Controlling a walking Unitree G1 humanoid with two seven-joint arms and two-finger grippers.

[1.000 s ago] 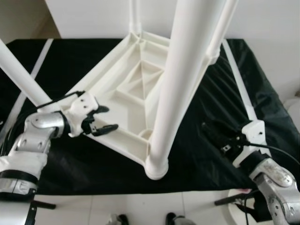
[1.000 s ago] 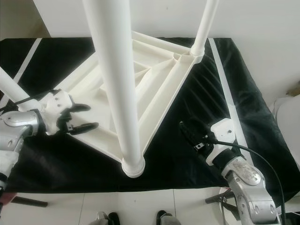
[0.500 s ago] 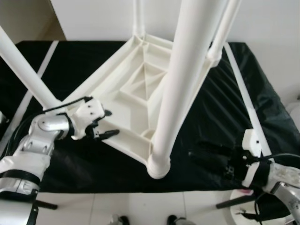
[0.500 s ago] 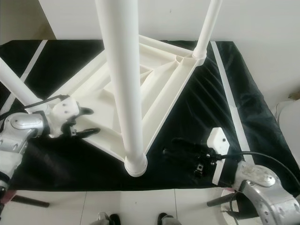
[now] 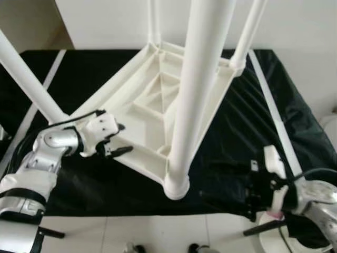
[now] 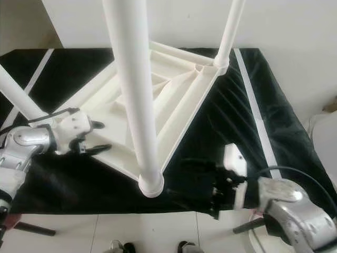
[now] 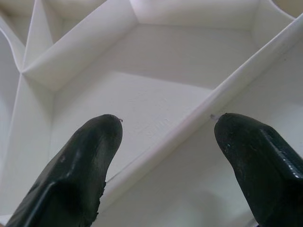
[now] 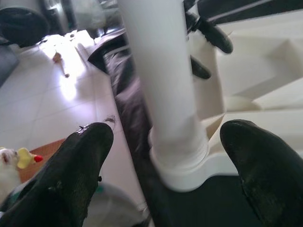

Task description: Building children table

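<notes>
Nearest us, our right gripper [image 6: 181, 195] hovers low over the black cloth [image 5: 247, 121], its jaws spread wide and aimed at the near leg [image 5: 192, 95] where it meets its socket at the corner of the white children's table [image 5: 152, 105]. That table lies upside down on the cloth-covered table, ribbed underside up, legs rising toward us. A little farther, at the upturned table's left edge, our left gripper [image 5: 118, 139] sits with jaws apart, straddling a rib [image 7: 199, 125] of the underside without closing on it. Beyond, the far leg [image 6: 229, 31] stands near the white wall [image 5: 105, 21].
</notes>
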